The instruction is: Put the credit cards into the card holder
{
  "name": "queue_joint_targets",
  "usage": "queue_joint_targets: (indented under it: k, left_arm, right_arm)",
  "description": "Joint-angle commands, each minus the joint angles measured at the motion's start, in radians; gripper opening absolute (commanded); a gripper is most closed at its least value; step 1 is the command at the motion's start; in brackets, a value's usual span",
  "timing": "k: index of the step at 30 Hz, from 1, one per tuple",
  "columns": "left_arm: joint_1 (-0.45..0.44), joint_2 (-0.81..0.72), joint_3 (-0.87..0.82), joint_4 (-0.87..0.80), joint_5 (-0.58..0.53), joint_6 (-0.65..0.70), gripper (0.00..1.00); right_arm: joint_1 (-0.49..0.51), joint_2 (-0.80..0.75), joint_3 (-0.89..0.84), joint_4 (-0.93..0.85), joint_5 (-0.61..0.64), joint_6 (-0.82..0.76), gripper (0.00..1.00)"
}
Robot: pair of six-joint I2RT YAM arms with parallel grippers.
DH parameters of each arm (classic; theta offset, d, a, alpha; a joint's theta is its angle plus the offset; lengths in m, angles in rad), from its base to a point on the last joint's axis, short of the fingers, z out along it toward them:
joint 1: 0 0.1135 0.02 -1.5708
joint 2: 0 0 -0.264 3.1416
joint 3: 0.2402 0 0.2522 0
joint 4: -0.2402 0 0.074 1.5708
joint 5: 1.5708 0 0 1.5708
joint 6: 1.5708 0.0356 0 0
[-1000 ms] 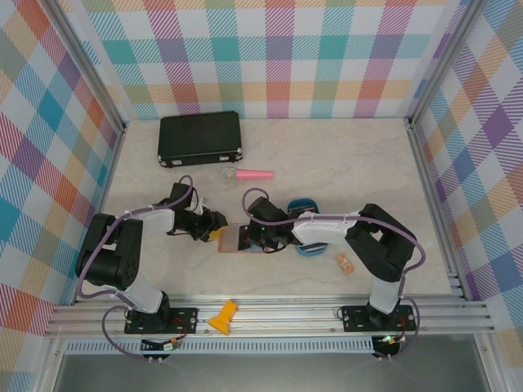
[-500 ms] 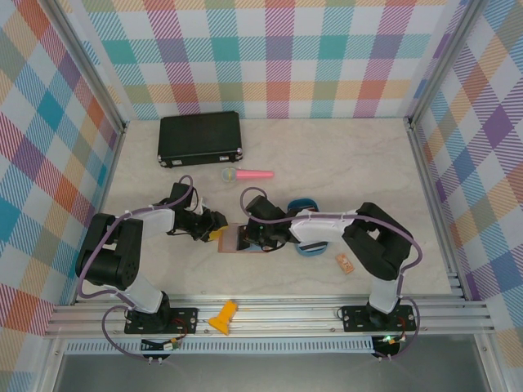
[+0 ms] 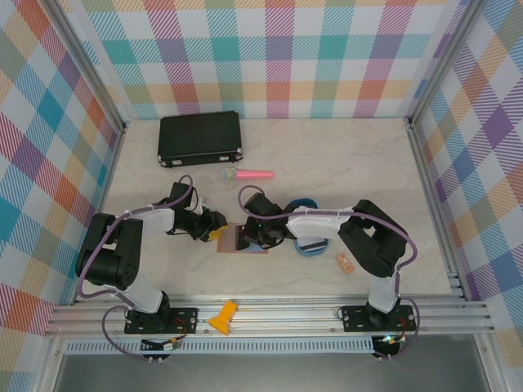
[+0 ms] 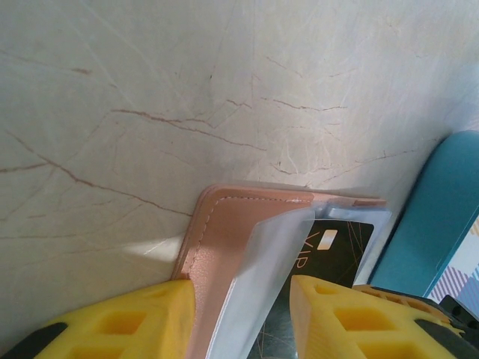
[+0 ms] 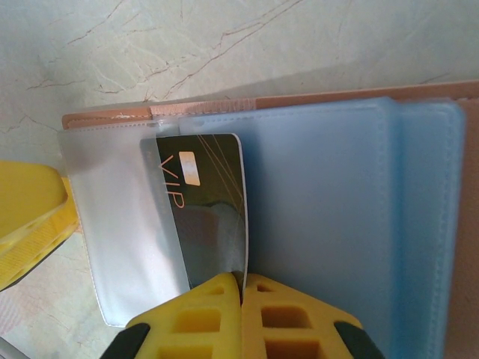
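Your black VIP card (image 5: 206, 217) sits half inside the clear sleeve (image 5: 120, 232) of the open card holder (image 5: 322, 224). Its near edge is pinched between the pressed-together fingers of the right claw (image 5: 241, 299). Opposite, the left claw (image 4: 243, 321) clamps the holder's pink cover between its fingers.

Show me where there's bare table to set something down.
Bare table: the far-right stretch between pink toy and right wall; the near strip below the card holder. Crowded: centre, where left gripper and right gripper, pinching a dark card, meet at the holder beside the blue tray.
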Motion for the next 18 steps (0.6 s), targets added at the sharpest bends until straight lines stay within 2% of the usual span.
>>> queue_joint_targets:
  k: [1,6,18]
  left_arm:
    - [0.002,0.052,-0.033,-0.111,-0.107,0.015,0.41]
    - [-0.001,0.051,-0.033,-0.113,-0.108,0.017,0.41]
    - [-0.001,0.056,-0.034,-0.118,-0.106,0.012,0.41]
  right_arm:
    - [0.026,0.082,0.001,-0.037,-0.061,-0.013,0.0]
    - [0.035,0.082,0.019,-0.047,-0.069,-0.028,0.0]
    - [0.046,0.007,-0.04,-0.087,0.025,0.144,0.0]
